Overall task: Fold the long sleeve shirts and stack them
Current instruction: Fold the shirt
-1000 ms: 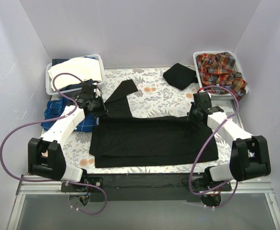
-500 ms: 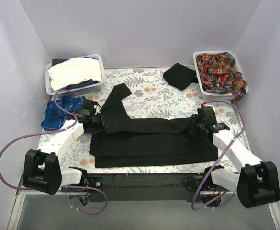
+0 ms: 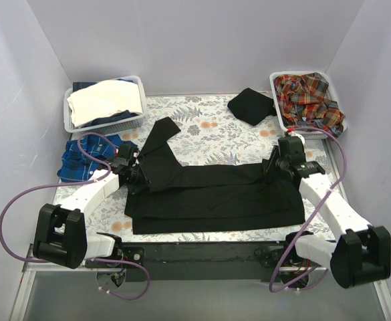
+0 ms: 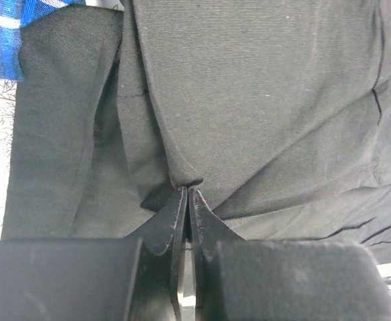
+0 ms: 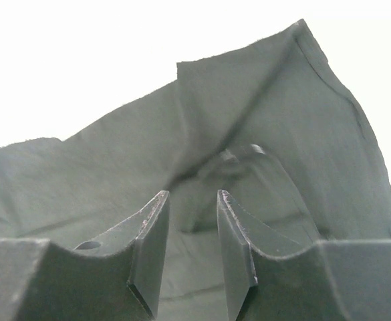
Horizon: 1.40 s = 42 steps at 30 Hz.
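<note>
the black shirt (image 3: 215, 197) is lying folded across the near middle of the floral counter (image 3: 212, 124), the left tool (image 4: 188, 192) is pinching a fold at its left end, and the right tool (image 5: 192, 200) is standing spread over its right end, gripping nothing, while plaid shirts (image 3: 307, 97) are filling the far right basket (image 3: 299, 73)

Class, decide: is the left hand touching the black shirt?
Touching. The left wrist view shows the left hand shut, pinching a fold of the black shirt between its tips.
</note>
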{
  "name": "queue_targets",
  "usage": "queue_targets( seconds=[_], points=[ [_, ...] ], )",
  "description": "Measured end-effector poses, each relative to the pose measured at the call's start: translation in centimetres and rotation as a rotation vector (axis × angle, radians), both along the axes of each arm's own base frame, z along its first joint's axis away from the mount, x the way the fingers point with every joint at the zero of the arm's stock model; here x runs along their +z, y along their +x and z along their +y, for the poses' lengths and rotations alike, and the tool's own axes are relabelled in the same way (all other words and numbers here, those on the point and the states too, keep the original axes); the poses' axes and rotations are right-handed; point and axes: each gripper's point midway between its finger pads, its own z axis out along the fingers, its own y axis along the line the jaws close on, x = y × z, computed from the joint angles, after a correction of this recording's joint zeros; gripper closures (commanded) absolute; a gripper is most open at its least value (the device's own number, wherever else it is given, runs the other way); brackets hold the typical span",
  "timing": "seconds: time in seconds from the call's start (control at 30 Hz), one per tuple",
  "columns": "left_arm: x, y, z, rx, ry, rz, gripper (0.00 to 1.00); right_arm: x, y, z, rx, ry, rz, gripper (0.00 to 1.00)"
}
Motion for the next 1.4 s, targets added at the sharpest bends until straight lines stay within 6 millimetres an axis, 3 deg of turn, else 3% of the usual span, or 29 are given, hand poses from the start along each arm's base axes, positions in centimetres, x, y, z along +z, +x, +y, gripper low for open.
queue_targets(
  seconds=[0.17,0.33,0.57,0.67,0.83,1.1,1.33,1.37,1.4],
  points=[
    [-1.0,-0.4,0.1,0.005,0.003,0.027,1.00,0.2,3.0,1.6,0.046,0.022,0.004,0.59],
    [-1.6,-0.8,0.1,0.006,0.004,0.042,1.00,-1.1,4.9,3.4,0.104,0.063,0.053,0.63],
    [-2.1,-0.8,0.0,0.020,0.002,0.063,1.00,-5.0,4.9,4.0,0.109,0.067,0.176,0.67],
    [-2.5,-0.9,0.0,0.026,0.002,0.078,1.00,-6.6,4.4,3.4,0.091,0.038,0.236,0.73],
    [-3.0,-0.9,0.0,0.030,0.003,0.095,1.00,-8.4,2.6,1.2,0.024,-0.065,0.332,0.73],
    [-3.3,-0.8,-0.2,0.036,-0.005,0.107,1.00,-6.4,1.7,-2.3,-0.091,-0.211,0.303,0.74],
    [-3.4,-0.7,-0.4,0.032,-0.015,0.110,1.00,-6.4,-0.3,-4.8,-0.186,-0.307,0.367,0.75],
    [-3.4,-0.7,-0.4,0.032,-0.015,0.110,0.94,-6.4,-0.4,-4.9,-0.192,-0.309,0.372,0.75],
    [-3.4,-0.7,-0.4,0.032,-0.015,0.110,0.77,-6.4,-0.5,-4.9,-0.197,-0.306,0.373,0.75]
  ],
)
